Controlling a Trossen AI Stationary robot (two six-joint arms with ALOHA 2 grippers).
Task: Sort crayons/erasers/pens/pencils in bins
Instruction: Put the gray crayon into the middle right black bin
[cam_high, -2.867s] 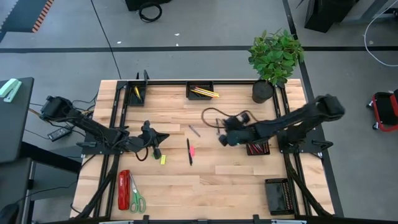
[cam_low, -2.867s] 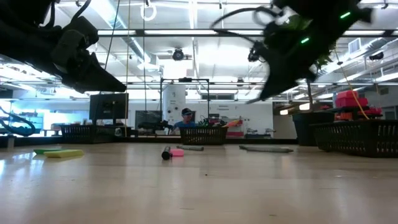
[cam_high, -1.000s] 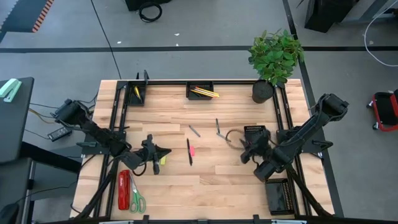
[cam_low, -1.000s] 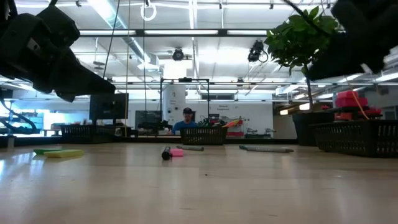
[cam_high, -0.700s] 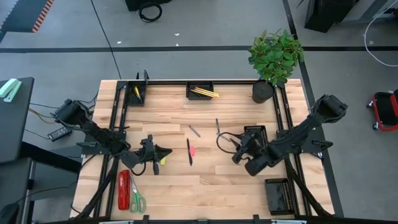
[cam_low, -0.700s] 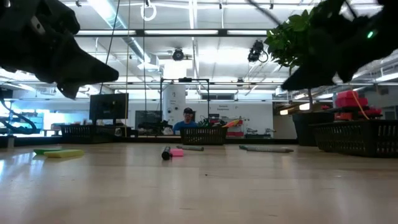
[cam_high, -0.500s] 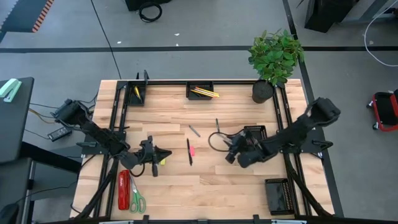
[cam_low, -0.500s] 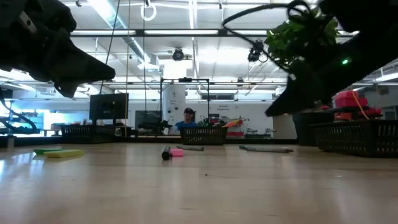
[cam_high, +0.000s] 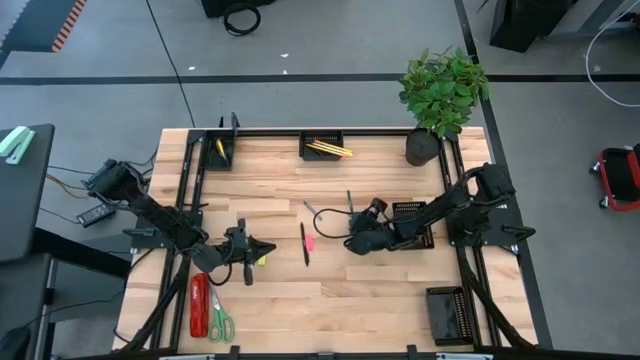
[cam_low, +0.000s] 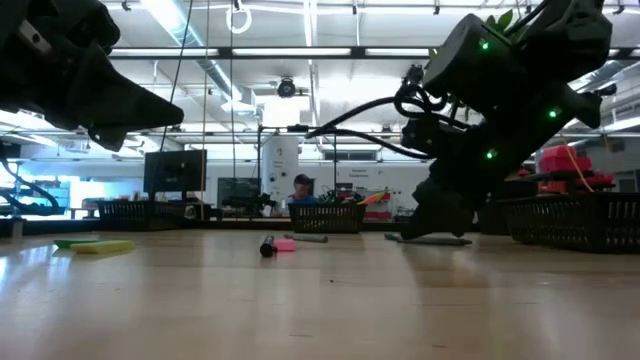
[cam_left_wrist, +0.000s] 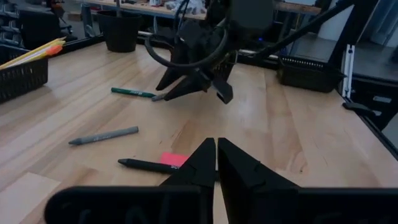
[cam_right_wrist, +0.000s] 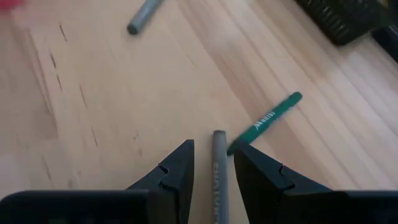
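Observation:
My right gripper (cam_right_wrist: 213, 149) is open and low over the table's middle right (cam_high: 353, 228). Its two fingers stand on either side of a grey pen (cam_right_wrist: 219, 163) without touching it. A green stick (cam_right_wrist: 264, 121) lies slantwise against that pen's far end. Another grey pen (cam_high: 312, 209), a black pen (cam_high: 303, 243) and a pink eraser (cam_high: 309, 242) lie at mid-table. My left gripper (cam_left_wrist: 216, 155) is shut on nothing above the table's left (cam_high: 252, 250), beside a yellow eraser (cam_high: 262, 258).
Black mesh bins stand at the far left (cam_high: 221, 150), far middle with yellow pencils (cam_high: 322, 146), under my right arm (cam_high: 412, 222) and near right (cam_high: 446, 312). A plant pot (cam_high: 422, 147) is at the far right. A red stapler (cam_high: 199, 303) and scissors (cam_high: 219, 320) lie near left.
My right gripper has come down close to the tabletop and rolled about its own line. It now straddles the grey pen. The pens and erasers have stayed where they were.

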